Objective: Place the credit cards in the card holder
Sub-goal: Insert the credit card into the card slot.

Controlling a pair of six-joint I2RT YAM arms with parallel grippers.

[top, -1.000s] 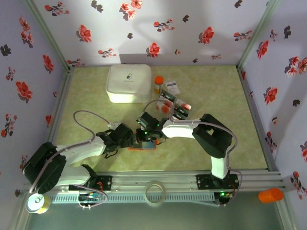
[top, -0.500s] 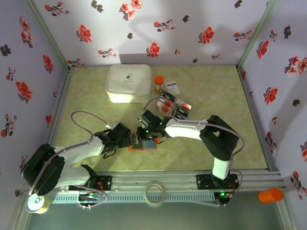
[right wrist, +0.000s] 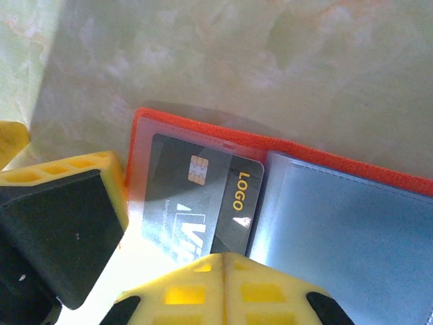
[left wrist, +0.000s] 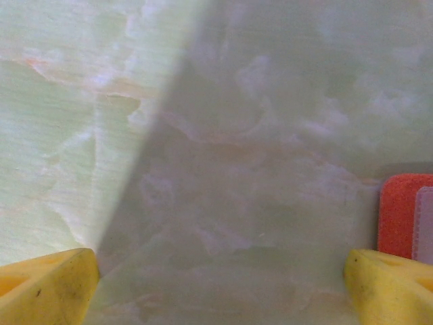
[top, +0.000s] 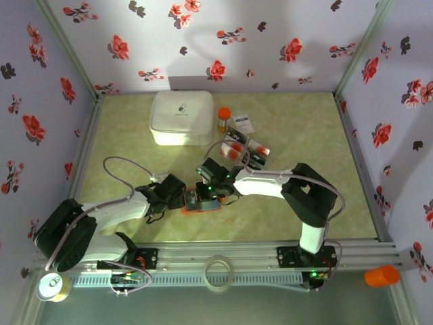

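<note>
holding or not, right gripper (right wrist: 169, 220): your jaws are drawn almost together over the open card holder (right wrist: 338, 223). the near end of a dark card (right wrist: 203, 196) runs beneath the yellow fingertips (right wrist: 223, 277). they do not pinch it.
dark card: just ahead of your right fingertips, gold chip and the word "logo" facing up, lying under the clear sleeve (right wrist: 145, 152) on the holder's left half.
card holder: spread flat beneath and ahead of your right gripper, with an orange-red rim and light blue lining to the right of the card.
left gripper (left wrist: 216, 291): wide open with nothing between its fingers and bare table (left wrist: 203, 135) below. the holder's orange corner sits just ahead of its right-hand finger.
credit cards (top: 242, 145): a loose cluster farther out than your right gripper and a little to its right, apart from the holder.
white box (top: 179, 116): well beyond your left gripper, with an orange-capped bottle (top: 223, 119) just beside it.
</note>
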